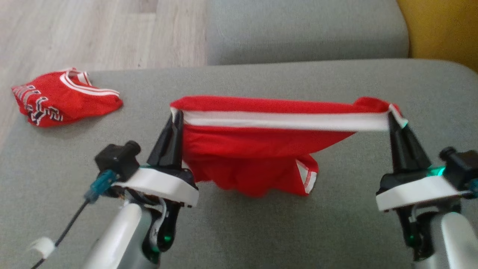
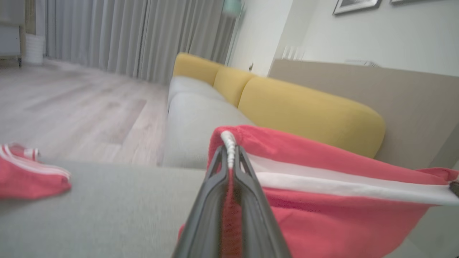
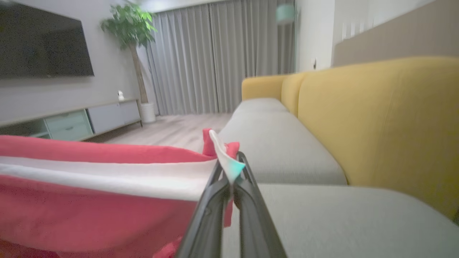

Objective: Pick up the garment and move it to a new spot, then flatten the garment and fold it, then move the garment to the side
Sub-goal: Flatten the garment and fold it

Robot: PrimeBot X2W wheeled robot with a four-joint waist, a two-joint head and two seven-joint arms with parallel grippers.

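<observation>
A red garment [image 1: 254, 149] with a white band hangs stretched between my two grippers above the grey sofa seat. My left gripper [image 1: 175, 116] is shut on the band's left end, seen close up in the left wrist view, where the gripper [image 2: 229, 157] pinches the red garment [image 2: 322, 200]. At the band's right end my right gripper [image 1: 393, 118] is shut on the cloth; in the right wrist view this gripper [image 3: 231, 175] clamps the white edge of the garment [image 3: 93, 193]. The garment's lower part sags and touches the cushion.
A second red garment [image 1: 59, 98] with white lettering lies crumpled at the cushion's far left corner, also in the left wrist view as a red garment [image 2: 25, 175]. Yellow backrests [image 3: 376, 122] line the sofa's right side. Wooden floor [image 1: 93, 33] lies beyond the grey seat cushion [image 1: 261, 231].
</observation>
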